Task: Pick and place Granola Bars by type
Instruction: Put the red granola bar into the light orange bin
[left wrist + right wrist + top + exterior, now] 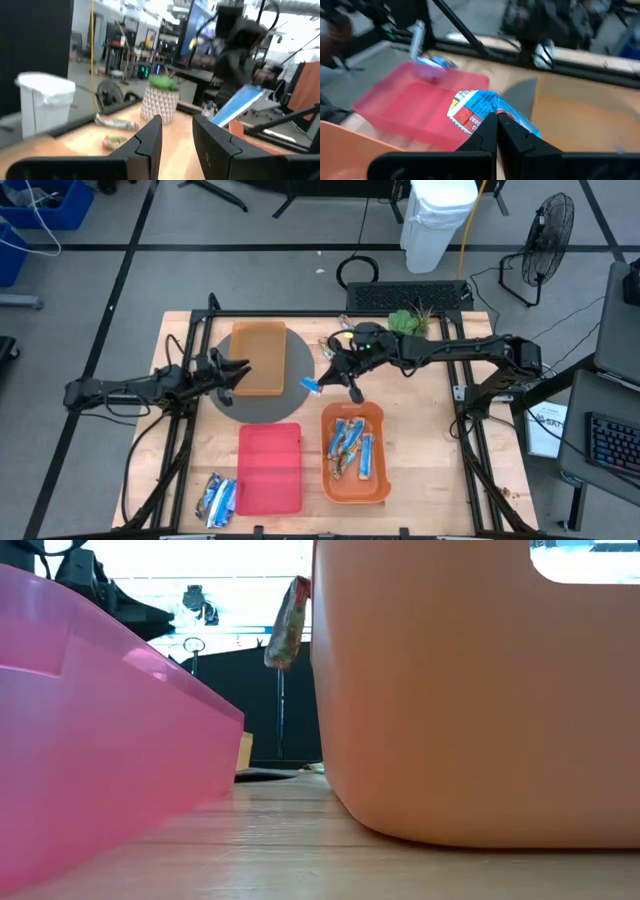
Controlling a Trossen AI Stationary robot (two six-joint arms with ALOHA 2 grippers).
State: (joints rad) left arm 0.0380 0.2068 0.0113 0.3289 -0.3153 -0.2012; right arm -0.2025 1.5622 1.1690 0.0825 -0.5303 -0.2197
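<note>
My right gripper (338, 378) hovers over the table's middle, between the grey disc (262, 402) and the near orange tray (378, 486), and is shut on a blue-wrapped granola bar (311, 385). Several blue and brown bars (352, 448) lie in that orange tray. Silvery-blue bars (218, 500) lie on the table left of the red tray (270, 470). A few more bars (343, 340) lie by the far edge. My left gripper (236, 376) is open and empty above the disc, beside the far orange tray (259, 357). My right gripper pinches the blue bar between its two fingertips (487, 131) at one end of the wrapper (481, 114). The rest of the bar sticks out past the tips toward the table's left. It is lifted clear of the table, above the gap between disc and trays.
A potted plant (410, 322) stands at the far edge, also seen as the white pot (160, 102) in the left wrist view. Dark frame rails (462, 395) run along the table's sides. Bare wood (420, 430) lies right of the near orange tray.
</note>
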